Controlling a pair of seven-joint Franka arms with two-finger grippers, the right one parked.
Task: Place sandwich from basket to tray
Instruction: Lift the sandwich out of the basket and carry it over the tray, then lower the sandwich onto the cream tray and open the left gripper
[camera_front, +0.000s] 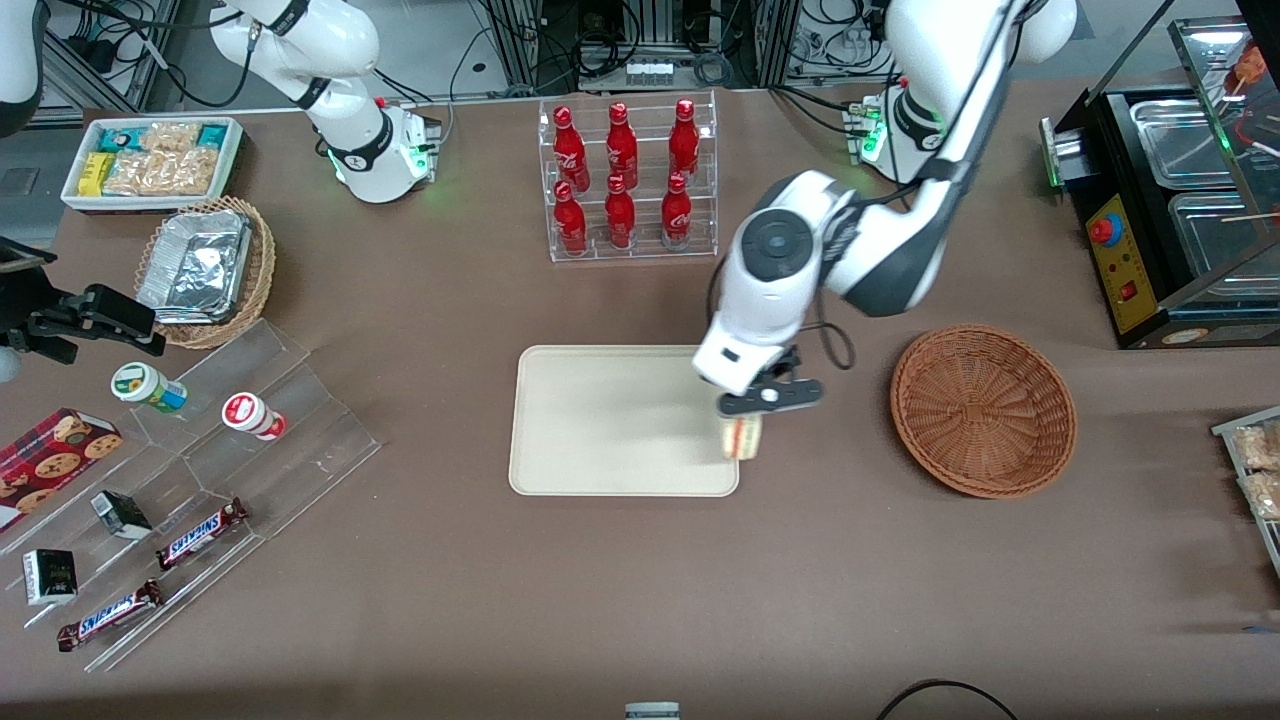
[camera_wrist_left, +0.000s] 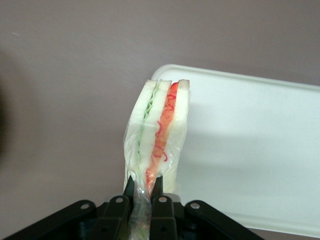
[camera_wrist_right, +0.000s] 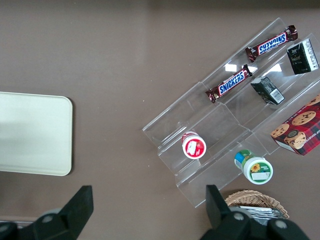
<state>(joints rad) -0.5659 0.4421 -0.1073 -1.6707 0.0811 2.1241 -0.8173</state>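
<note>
Left gripper (camera_front: 757, 408) pinches the wrapped triangular white-bread sandwich (camera_wrist_left: 159, 137), hanging below it over the flat cream rectangular tray's (camera_front: 600, 420) edge; round reddish-brown wicker basket (camera_front: 983, 409) nearby.

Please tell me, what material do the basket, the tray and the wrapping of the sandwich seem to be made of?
Basket: woven wicker, reddish-brown, its strands visible. Tray: probably plastic, smooth matte cream. Sandwich: wrapped in thin clear film, glossy and creased, pinched by the gripper at the tray's corner toward the basket.

Front view high, overlooking table; wrist views close; all share tray (camera_front: 600, 420)
</note>
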